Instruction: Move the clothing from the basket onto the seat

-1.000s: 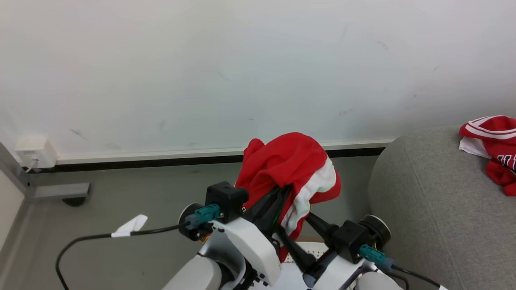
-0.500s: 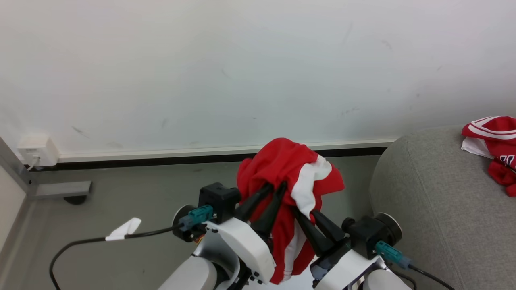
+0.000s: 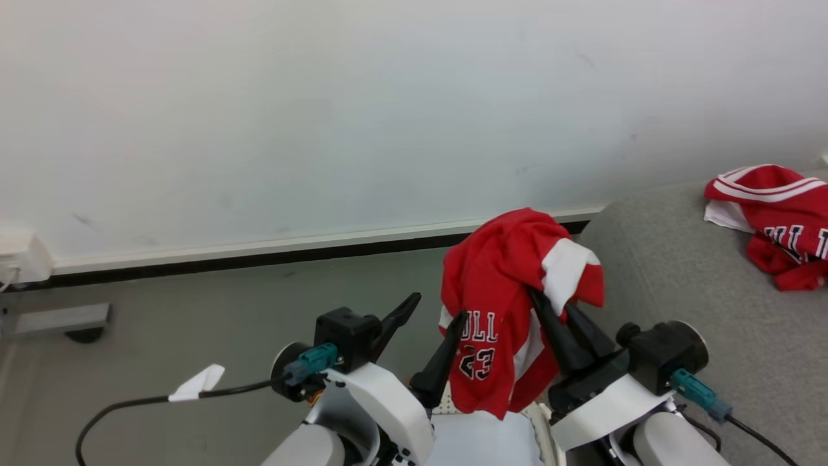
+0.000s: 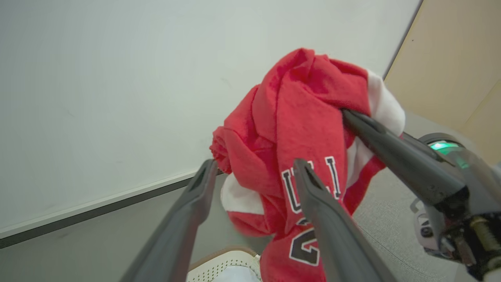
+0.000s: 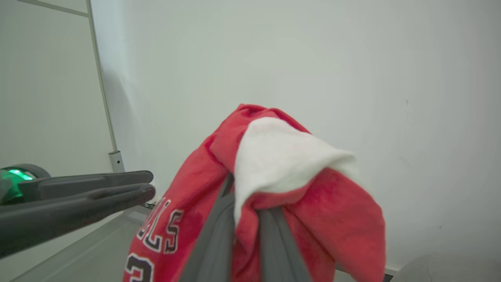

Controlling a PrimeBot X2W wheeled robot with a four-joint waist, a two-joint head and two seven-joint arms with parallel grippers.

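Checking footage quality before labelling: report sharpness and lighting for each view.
Head view: even soft light, no glare, lettering on the held jersey crisp. Left wrist view: the left gripper close to the lens looks soft, lettering readable. Right wrist view: the left gripper is blurred, the cloth fairly sharp; a dim shadow darkens the wall at left.

A white skirting board [image 3: 259, 248] lines the foot of the pale wall [image 3: 323, 97], above grey floor [image 3: 194, 310], with a white box [image 3: 19, 259] low on the wall's left.
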